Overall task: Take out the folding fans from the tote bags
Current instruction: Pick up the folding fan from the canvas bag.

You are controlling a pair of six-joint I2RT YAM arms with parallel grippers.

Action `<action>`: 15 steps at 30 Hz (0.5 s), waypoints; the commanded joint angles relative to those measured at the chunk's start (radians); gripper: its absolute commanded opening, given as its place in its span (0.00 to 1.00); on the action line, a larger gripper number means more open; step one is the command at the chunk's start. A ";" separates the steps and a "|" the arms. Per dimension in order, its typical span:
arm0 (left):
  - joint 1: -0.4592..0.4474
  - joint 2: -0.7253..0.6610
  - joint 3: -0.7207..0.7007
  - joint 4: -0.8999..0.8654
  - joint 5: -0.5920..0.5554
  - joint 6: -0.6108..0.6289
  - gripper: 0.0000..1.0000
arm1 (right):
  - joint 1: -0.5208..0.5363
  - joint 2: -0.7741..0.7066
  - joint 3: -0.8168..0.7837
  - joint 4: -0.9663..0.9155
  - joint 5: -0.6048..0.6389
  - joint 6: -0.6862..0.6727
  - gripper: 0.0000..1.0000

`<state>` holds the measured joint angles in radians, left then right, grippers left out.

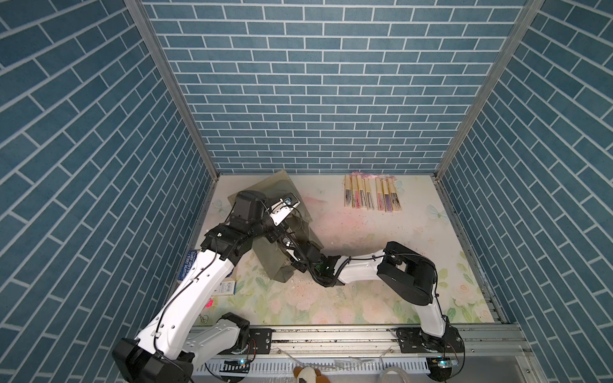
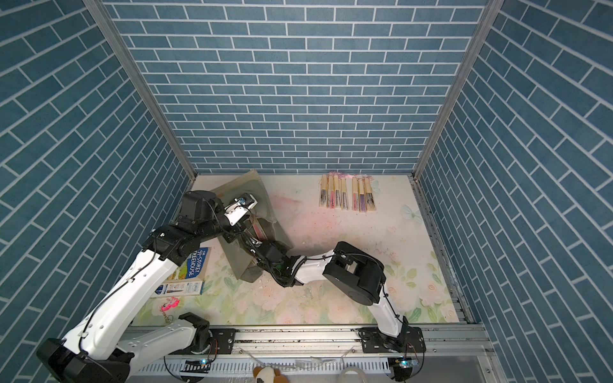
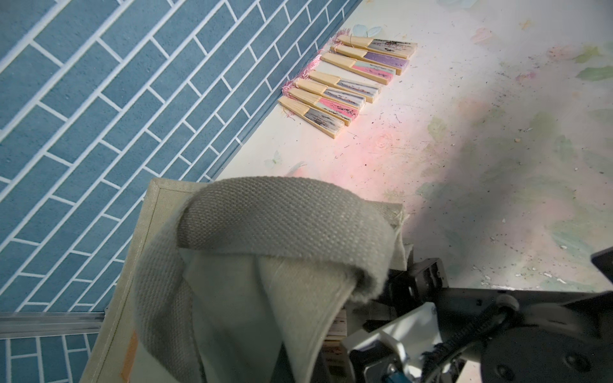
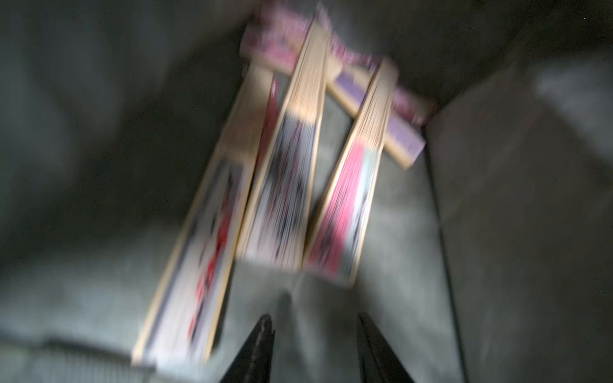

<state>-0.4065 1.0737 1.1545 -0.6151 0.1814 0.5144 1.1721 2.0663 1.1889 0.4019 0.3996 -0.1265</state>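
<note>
Floral table (image 1: 381, 238). At its back-left stands the grey-green tote bag (image 1: 270, 262), propped up with its mouth open. Seven folding fans (image 1: 371, 195) lie in a tidy row on the table by the back wall, well apart from the bag. Loose fans (image 4: 285, 185) lie inside the bag: three side by side, a purple one crossing under them, all blurred. Left gripper (image 1: 292, 228) is pinched closed on the bag's strap handle (image 3: 282, 215), fingers hidden by fabric. Right gripper (image 4: 315, 348) is inside the bag, jaws partway apart, empty, tips just short of the loose fans.
</note>
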 commanded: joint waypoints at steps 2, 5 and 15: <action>-0.008 -0.010 0.031 0.022 0.042 -0.002 0.00 | -0.052 -0.020 0.048 0.001 -0.063 0.076 0.45; -0.008 -0.005 0.036 0.016 0.055 -0.003 0.00 | -0.087 0.001 0.105 -0.029 -0.087 0.114 0.47; -0.013 0.000 0.031 0.014 0.072 0.001 0.00 | -0.200 0.119 0.259 -0.143 -0.199 0.395 0.57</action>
<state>-0.4065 1.0763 1.1683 -0.6010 0.1997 0.5087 0.9958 2.1437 1.3914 0.3099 0.2676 0.1349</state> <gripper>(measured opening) 0.056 0.569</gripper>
